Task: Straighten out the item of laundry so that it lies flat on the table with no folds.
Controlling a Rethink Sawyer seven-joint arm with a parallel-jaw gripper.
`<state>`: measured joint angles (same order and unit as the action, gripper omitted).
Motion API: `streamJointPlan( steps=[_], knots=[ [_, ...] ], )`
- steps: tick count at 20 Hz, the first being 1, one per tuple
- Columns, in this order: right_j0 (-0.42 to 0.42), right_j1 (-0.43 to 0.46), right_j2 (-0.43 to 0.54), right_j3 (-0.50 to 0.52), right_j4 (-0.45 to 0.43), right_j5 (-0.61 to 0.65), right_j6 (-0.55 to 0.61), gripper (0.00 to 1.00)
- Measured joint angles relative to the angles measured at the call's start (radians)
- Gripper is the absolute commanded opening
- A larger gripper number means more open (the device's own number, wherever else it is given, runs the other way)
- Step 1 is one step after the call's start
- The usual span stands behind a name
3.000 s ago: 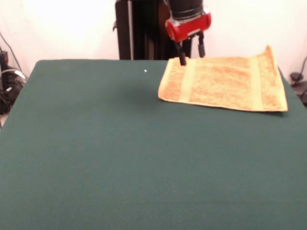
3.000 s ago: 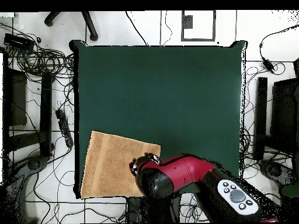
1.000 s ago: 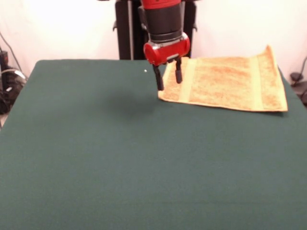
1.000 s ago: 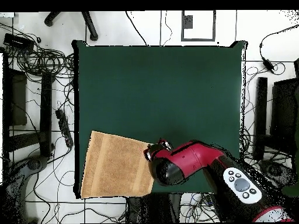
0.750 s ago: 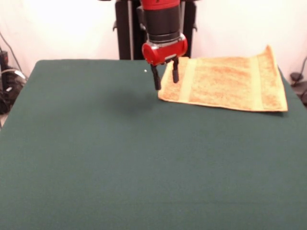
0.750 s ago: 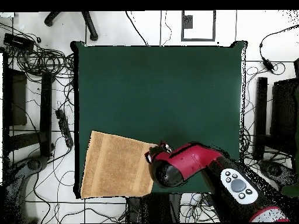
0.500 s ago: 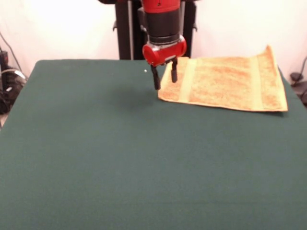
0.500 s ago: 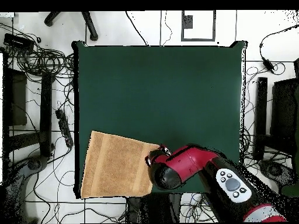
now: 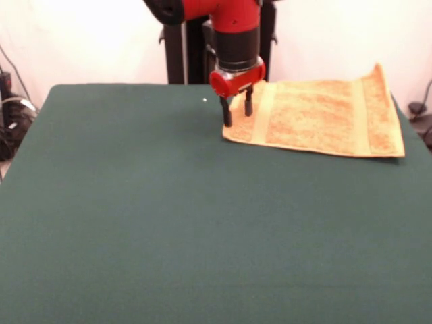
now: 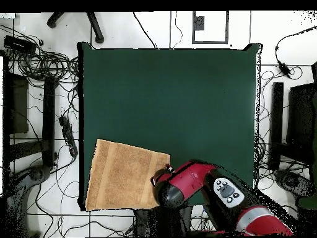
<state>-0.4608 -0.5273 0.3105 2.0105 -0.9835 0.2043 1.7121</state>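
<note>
While the single red and black arm reaches down from the pedestal side, its one claw (image 9: 237, 113) hangs with its two dark fingers (image 9: 227, 116) spread apart, released and gripping nothing, at the edge of the one small golden-orange terry towel (image 9: 317, 118). In the front view one finger stands just off the towel's left edge over the cloth and the other over the towel's border. The towel lies spread at a corner of the large rectangular table covered in dark green cloth (image 9: 169, 223), on the robot's side, with one edge past the table's rim in the overhead view (image 10: 124, 176). Two paler woven bands cross it.
</note>
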Motion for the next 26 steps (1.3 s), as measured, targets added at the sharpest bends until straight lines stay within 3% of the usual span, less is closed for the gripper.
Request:
streamJointPlan(
  steps=[13, 14, 26],
  knots=[
    [0.052, 0.028, -0.119, -0.002, 0.002, -0.203, 0.0, 1.0],
    [0.054, 0.034, -0.137, 0.001, 0.002, -0.244, 0.0, 0.0],
    [0.082, 0.082, -0.244, 0.002, 0.029, -0.46, 0.0, 0.0]
  ],
)
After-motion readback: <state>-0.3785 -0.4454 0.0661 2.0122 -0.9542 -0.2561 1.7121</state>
